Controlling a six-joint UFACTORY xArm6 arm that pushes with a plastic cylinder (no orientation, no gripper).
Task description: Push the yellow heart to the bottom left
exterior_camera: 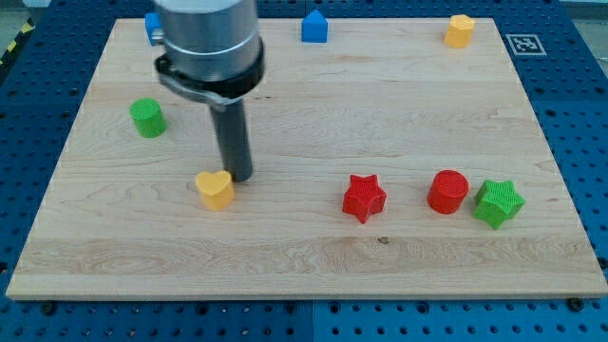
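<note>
The yellow heart [216, 189] lies on the wooden board [304, 256], left of the middle and in its lower half. My tip [238, 177] stands right against the heart's upper right side, touching or nearly touching it. The rod rises from there to the arm's grey body at the view's top.
A green cylinder [147, 118] stands at the left. A blue block [152, 24] is partly hidden behind the arm at the top left. A blue house block [314, 27] and a yellow block [460, 30] stand along the top. A red star [364, 198], red cylinder [447, 192] and green star [498, 202] stand at the lower right.
</note>
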